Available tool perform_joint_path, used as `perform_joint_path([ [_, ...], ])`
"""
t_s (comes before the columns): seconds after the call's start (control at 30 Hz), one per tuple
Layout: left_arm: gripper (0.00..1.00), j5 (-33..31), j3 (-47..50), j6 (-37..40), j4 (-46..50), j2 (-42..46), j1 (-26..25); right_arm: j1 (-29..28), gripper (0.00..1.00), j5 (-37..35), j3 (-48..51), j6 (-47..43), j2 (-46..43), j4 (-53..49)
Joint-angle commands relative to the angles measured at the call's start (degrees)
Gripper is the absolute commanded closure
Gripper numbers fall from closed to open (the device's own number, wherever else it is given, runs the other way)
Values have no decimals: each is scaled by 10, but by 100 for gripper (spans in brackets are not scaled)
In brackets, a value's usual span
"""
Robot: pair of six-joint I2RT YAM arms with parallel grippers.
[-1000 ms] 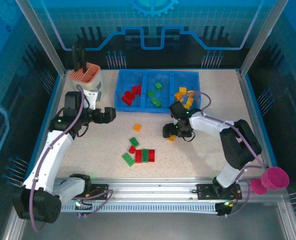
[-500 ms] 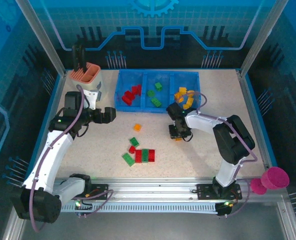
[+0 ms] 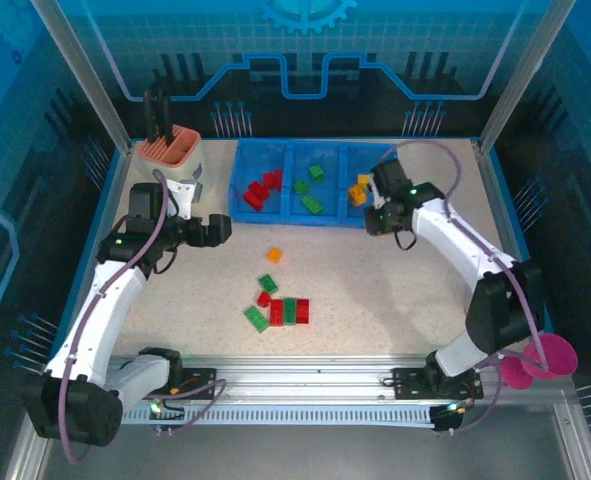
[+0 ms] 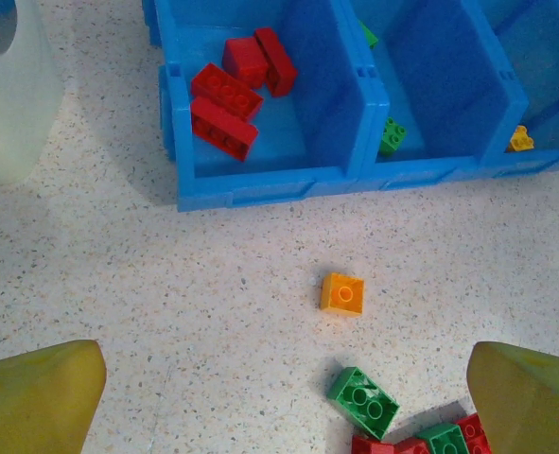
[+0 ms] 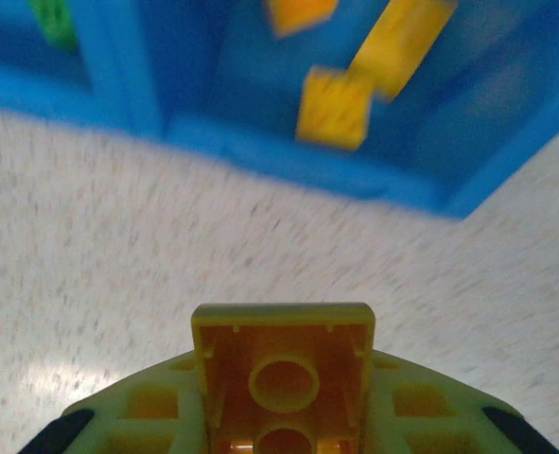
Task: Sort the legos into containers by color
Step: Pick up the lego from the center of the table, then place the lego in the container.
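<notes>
An orange-yellow brick (image 5: 284,355) is clamped in the right gripper (image 3: 378,221), pinched between its yellow-green fingers (image 5: 147,407). The brick's hollow underside faces the wrist camera, two round sockets one behind the other, so its length runs along the fingers. Its free end points toward the right compartment of the blue tray (image 3: 275,216). The gripper hangs at the tray's front wall, at that right compartment, where more orange-yellow bricks (image 3: 361,188) lie.

The tray sits along the table's far edge, its three compartments side by side. The left one holds red bricks (image 4: 227,104), the long ones lying at a slant to the walls. The middle one holds green bricks (image 3: 310,190).

On the speckled table (image 3: 395,300) a single small orange brick (image 4: 342,292) lies in front of the tray, apart from everything else. Nearer the table's near edge, about midway along it, a cluster of green and red bricks (image 3: 280,305) lies close together, several touching.

The left gripper (image 3: 218,230) hovers left of the loose orange brick, its jaws spread wide with nothing between them.

A cream holder with an orange top (image 3: 175,160) stands at the far left corner. A pink cup (image 3: 550,355) sits off the near right corner.
</notes>
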State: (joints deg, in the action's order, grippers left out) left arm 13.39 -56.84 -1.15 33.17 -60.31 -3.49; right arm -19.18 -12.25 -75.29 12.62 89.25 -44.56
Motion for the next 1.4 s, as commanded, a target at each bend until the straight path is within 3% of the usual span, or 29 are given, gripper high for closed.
perform_joint_path([
  [0.0,1,10,-6,1,7,7,5,34,70,-13,-49,-61,27,-7],
  [0.27,1,5,-6,1,7,-5,6,94,70,22,-206,-96,185,14],
  [0.67,1,-7,-10,5,11,-45,5,102,70,49,-351,-110,379,17],
  [1.0,1,-4,-16,7,14,-60,6,95,59,57,-412,-113,434,17],
  [1.13,1,-4,-17,7,15,-59,6,89,52,56,-413,-111,418,16],
  [1.37,1,4,-18,5,16,-49,6,81,50,85,-392,-89,351,9],
])
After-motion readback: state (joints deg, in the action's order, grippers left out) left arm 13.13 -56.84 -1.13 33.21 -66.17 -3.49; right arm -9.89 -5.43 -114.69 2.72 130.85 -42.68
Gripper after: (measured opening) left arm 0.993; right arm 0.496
